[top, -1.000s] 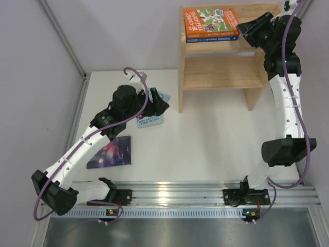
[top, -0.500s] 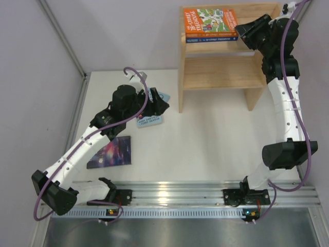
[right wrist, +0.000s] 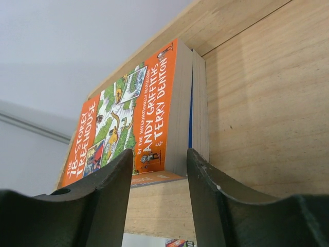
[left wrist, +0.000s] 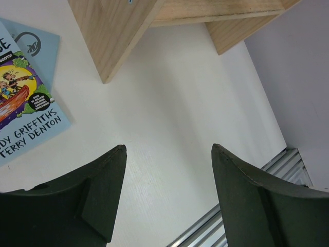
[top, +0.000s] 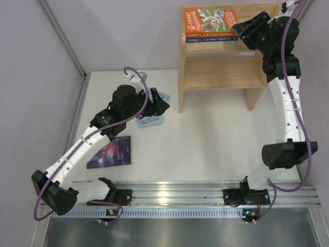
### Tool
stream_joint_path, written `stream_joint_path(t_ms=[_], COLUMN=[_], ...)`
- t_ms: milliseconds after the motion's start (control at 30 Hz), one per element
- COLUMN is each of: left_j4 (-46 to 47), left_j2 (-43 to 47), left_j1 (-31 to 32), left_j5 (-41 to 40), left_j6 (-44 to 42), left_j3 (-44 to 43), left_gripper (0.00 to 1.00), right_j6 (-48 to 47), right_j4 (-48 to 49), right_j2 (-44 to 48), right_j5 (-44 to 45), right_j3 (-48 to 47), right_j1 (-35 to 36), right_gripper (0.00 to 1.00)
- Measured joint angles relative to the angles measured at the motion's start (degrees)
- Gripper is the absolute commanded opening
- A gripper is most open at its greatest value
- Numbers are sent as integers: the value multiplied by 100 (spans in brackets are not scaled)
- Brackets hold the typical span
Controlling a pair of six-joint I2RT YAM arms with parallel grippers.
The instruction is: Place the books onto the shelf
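Note:
The wooden shelf (top: pixel 221 72) stands at the back right. On its top level the orange "Treehouse" book (top: pixel 211 21) lies flat on a dark blue book (top: pixel 212 38). My right gripper (top: pixel 239 29) is at their right end, open. In the right wrist view its fingers (right wrist: pixel 160 154) straddle the near corner of the orange book (right wrist: pixel 128 123) without pinching it. My left gripper (left wrist: pixel 169 149) hangs open over bare table, beside the light blue book (left wrist: pixel 25 103), which lies on a pale blue one (left wrist: pixel 41 46). The galaxy book (top: pixel 110 152) lies flat at the front left.
The shelf's left side panel (left wrist: pixel 113 31) stands just beyond the left gripper. A metal rail (top: pixel 169 193) runs along the near edge. Grey walls close in the left and the back. The right arm reaches up along the shelf's right side.
The right jaws have spread apart off the orange book, which now lies squarer on the blue one. The right gripper edged slightly left. The left arm has not moved.

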State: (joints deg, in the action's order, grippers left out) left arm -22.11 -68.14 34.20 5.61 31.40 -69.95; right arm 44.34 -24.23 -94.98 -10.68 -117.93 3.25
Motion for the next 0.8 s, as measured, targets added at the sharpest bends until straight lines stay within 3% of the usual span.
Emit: stream_joint_path(t_ms=[233,367,467,500,600,800], left_j4=[-2,-2,-4,-4,-4,-2], left_j2=[13,17,17,17,17,17], left_j1=[0,0,0,0,0,0], left_j5=[-4,-4,-4,-7,-4,-2], left_j6=[0,0,0,0,0,0], left_j3=[0,0,0,0,0,0], left_gripper=[73,72,72,73,73,73], right_j6=[-291,-452,-599,-645,-734,-750], right_j4=[-197,-313,-428,-485,-584,-575], right_j2=[-35,-33,4,26,120,483], right_j5=[-33,-55,-48,-52,-87,-264], right_j3=[-168,-293,-299,-293,-278,72], right_j1=[-48,-146,-205,-216,-221,-136], right_gripper=[63,66,55,43,28,17])
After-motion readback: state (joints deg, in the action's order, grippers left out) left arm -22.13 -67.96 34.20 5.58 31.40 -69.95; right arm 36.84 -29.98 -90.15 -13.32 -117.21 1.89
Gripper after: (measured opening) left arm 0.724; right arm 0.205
